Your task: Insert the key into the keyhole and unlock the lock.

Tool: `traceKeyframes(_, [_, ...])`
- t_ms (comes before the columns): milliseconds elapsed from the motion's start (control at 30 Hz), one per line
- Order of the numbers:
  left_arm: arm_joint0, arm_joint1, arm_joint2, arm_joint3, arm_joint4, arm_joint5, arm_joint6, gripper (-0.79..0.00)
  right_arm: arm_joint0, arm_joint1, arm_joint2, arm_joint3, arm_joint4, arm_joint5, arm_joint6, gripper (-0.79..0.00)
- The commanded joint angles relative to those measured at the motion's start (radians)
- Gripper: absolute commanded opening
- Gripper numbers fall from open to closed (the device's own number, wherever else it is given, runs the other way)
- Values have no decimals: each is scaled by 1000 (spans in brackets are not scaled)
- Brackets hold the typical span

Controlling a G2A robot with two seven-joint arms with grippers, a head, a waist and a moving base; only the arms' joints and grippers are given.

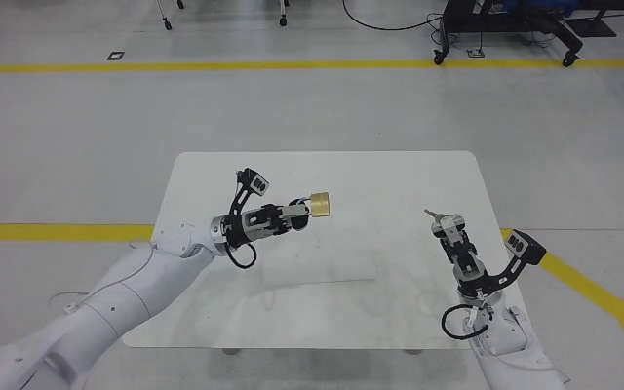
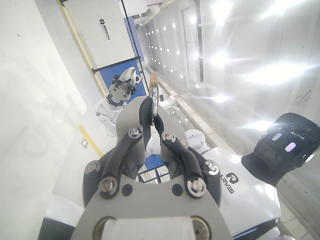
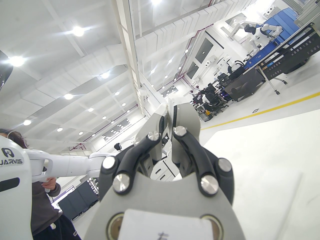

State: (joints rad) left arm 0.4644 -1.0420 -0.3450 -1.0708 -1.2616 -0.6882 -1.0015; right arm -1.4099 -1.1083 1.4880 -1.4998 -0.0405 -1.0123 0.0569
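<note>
Holding the key: the right gripper [image 1: 438, 218] is closed on the key [image 1: 429, 212], over the right part of the table [image 1: 390, 292], about midway between front and back; the thin end pokes out past the fingertips.
Key, look: small, slim and silvery; its teeth are too small to make out.
Key, handling: probably light, stiff and smooth. It could swivel between the fingers if the tip meets the keyhole off-line. It is best pinched on the flat faces of its head, with the blade left free.
Left gripper [image 2: 153, 114]: clamped on the shackle [image 2: 155, 98], with a black ribbed pad [image 2: 145, 112] on either side.
Lock [image 1: 321, 203]: over the middle of the table, lifted clear of it. The body points toward the right arm and is well apart from the key.
Lock, look: a brass-coloured block with a bright steel shackle, seen edge-on from the left wrist.
Lock, handling: likely dense for its size, rigid and polished. Held by the shackle alone, the body may pivot when the key pushes on it.
Keyhole: cannot tell which face carries it.
</note>
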Motion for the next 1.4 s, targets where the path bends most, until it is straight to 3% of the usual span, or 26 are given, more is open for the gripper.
traceKeyframes(0, [0,0,0,0,0,0,0,-785,0,0,0,0,0,0,0,-785])
traceKeyframes(167, [9,-1,-2,-14,-6,10,6,-785,-1,-1,-5,-10,1,5,4,-785])
traceKeyframes(233, [49,-10,-29,-61,-139,80,-24,-785,9,0,-6,-37,2,0,25,-785])
traceKeyframes(300, [89,-26,-80,-61,-361,156,-122,-785,15,3,9,-68,0,0,46,-785])
traceKeyframes(433, [111,-81,-132,56,-589,306,-437,-785,14,14,42,-120,11,0,119,-785])
traceKeyframes(533, [80,-138,-136,162,-573,404,-534,-785,23,20,45,-134,52,0,169,-785])
traceKeyframes(633, [69,-200,-138,168,-553,441,-534,-785,30,28,51,-162,95,0,227,-785])
traceKeyframes(900, [86,-287,-213,133,-506,712,-534,-785,26,38,53,-221,137,0,320,-785])
traceKeyframes(1367, [91,-296,-227,131,-475,735,-534,-785,24,35,60,-244,140,0,294,-785])
